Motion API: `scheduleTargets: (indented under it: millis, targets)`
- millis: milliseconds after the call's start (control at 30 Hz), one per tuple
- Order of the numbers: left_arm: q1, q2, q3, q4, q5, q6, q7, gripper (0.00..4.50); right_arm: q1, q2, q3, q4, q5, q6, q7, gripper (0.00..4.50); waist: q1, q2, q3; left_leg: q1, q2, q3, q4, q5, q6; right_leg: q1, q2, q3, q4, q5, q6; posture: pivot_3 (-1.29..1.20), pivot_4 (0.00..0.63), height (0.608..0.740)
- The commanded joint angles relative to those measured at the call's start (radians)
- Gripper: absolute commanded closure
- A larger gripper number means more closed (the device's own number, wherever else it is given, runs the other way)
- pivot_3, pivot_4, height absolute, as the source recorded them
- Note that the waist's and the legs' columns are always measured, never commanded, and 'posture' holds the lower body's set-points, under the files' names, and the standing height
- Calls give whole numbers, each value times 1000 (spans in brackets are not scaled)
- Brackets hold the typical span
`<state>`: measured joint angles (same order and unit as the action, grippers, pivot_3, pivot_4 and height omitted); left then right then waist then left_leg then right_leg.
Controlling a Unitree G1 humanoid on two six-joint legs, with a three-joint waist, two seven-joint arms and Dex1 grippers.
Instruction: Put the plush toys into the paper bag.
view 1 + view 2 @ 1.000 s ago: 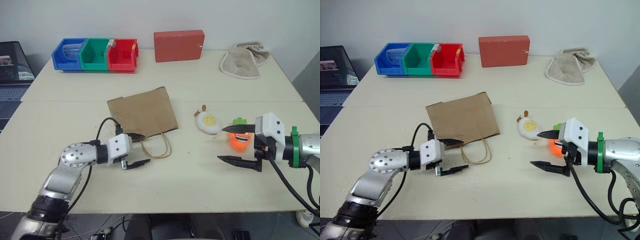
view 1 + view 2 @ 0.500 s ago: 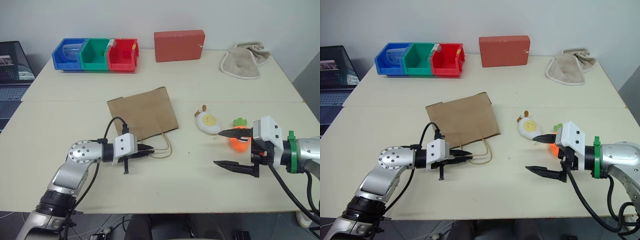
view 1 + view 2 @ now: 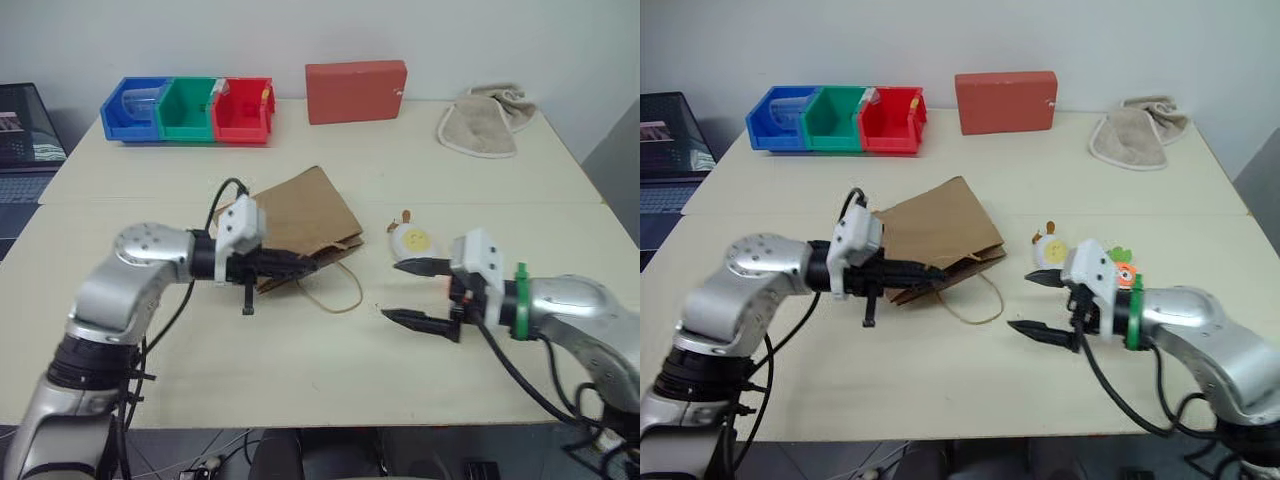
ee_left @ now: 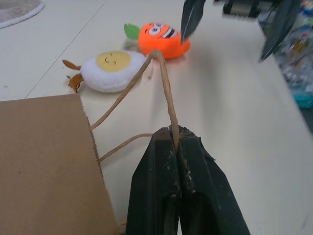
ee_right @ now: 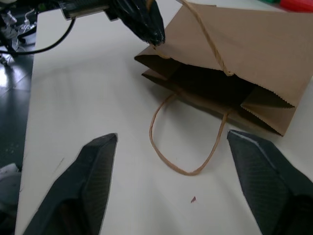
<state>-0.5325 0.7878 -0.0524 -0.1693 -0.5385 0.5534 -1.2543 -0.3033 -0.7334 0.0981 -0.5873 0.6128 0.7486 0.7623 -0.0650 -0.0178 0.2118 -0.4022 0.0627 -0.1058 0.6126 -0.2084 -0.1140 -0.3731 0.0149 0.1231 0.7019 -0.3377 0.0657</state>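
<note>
The left gripper [image 4: 175,147] pinches a handle [image 4: 164,83] of the paper bag [image 3: 300,220], holding its mouth open, while the right gripper [image 3: 402,292] is spread beside the egg toy [image 3: 411,240].

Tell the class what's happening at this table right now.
A humanoid robot is opening a brown paper bag. Its left end effector is shut on one twisted paper handle, lifting that side so the bag's mouth gapes. The other handle lies on the table. The right end effector is open and empty, facing the mouth. The egg plush and carrot plush lie outside the bag.
</note>
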Motion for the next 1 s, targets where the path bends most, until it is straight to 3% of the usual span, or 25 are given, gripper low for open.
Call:
scheduleTargets:
  millis: [33, 267, 733, 1000]
  targets:
    - [-38, -6, 39, 3, -65, 62, 3, 4500, -53, 61, 63, 32, -54, -20, -34, 1947, 2, 0, 0, -1, 0, -1, 0, 0, 0, 0, 0, -1, 0, 0, 0, 0, 150, 740]
    - [-80, -36, 48, -17, -118, 125, 32, 4500, -190, 363, 216, 303, -230, -114, -162, 4457, -3, -1, 0, -1, 1, -3, 0, 0, 0, -1, 0, -3, 2, 0, -1, 0, 150, 740]
    - [-138, -60, 136, 2, -212, 237, 144, 4500, -260, 640, 231, 750, -497, -417, -350, 4487, 1, -1, -1, -2, 0, -4, 0, 0, 0, -2, 0, -5, 4, 0, -1, 0, 150, 740]
    - [-220, -40, 191, 28, -240, 271, 183, 4500, -261, 729, 207, 885, -541, -433, -402, 4487, -2, -1, -1, 0, 0, -4, 0, 0, -1, -3, 0, -4, 7, 0, -1, 0, 150, 740]
